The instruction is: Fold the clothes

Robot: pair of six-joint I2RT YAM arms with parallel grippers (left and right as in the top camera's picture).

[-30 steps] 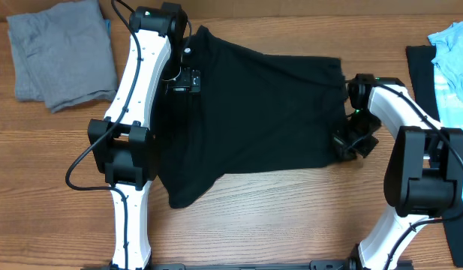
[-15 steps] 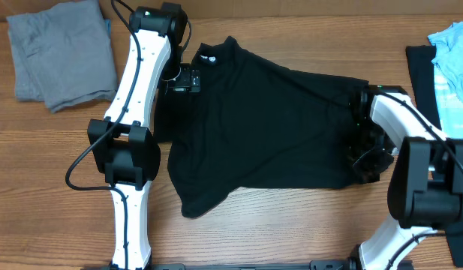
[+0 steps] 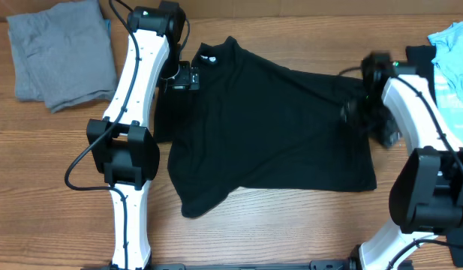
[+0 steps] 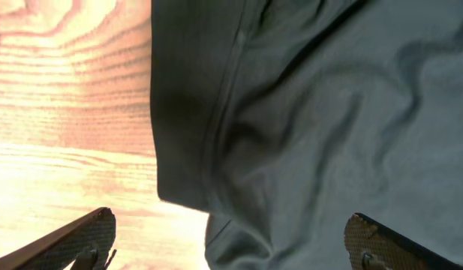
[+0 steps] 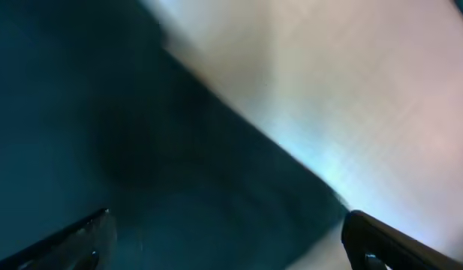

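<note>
view: blurred throughout
dark garment: fills left and lower part, its edge running diagonally
table: pale, upper right
right end effector: fingers spread wide, in bottom corners

The black T-shirt slid right and flattened; the right end effector moved farther out

White arm links, black joints, black cables

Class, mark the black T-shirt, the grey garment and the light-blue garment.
black T-shirt point(image 3: 269, 127): overhead view, middle of its body.
grey garment point(image 3: 58, 52): overhead view, its centre.
light-blue garment point(image 3: 456, 56): overhead view, visible middle.
</note>
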